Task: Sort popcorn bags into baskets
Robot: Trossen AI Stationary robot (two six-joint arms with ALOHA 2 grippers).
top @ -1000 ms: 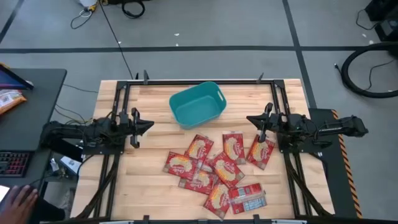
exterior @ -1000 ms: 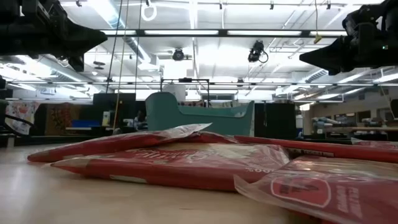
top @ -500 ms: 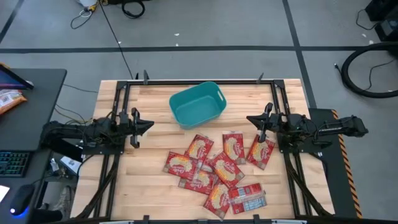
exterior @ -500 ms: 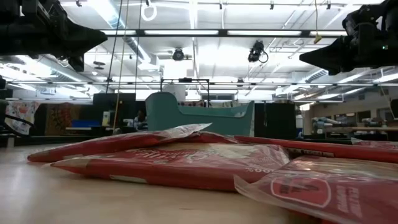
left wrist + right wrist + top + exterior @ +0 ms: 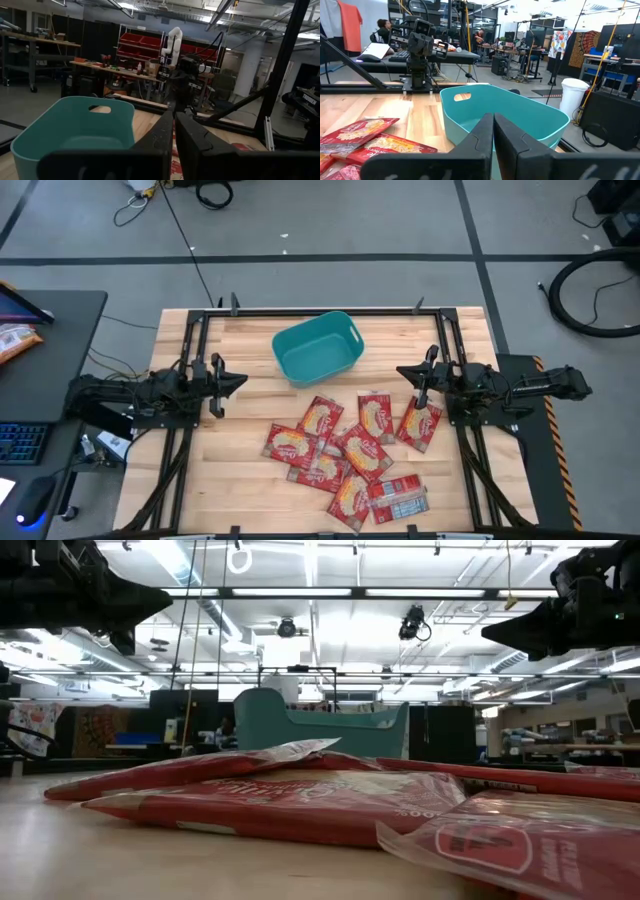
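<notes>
Several red popcorn bags (image 5: 345, 450) lie flat in a loose, partly overlapping heap on the wooden table (image 5: 240, 470), near its front middle; one (image 5: 400, 505) shows its grey-white back. The teal basket (image 5: 317, 347) stands empty at the far middle; it also shows in the left wrist view (image 5: 75, 132) and the right wrist view (image 5: 510, 117). My left gripper (image 5: 243, 380) hovers shut at the table's left, above the surface. My right gripper (image 5: 400, 370) hovers shut at the table's right, above one bag (image 5: 420, 423). Both touch nothing.
Black frame rails (image 5: 190, 340) run along the table's left, right and far sides. A desk with a keyboard (image 5: 20, 440) stands off the table's left. Bare wood lies between the heap and my left gripper.
</notes>
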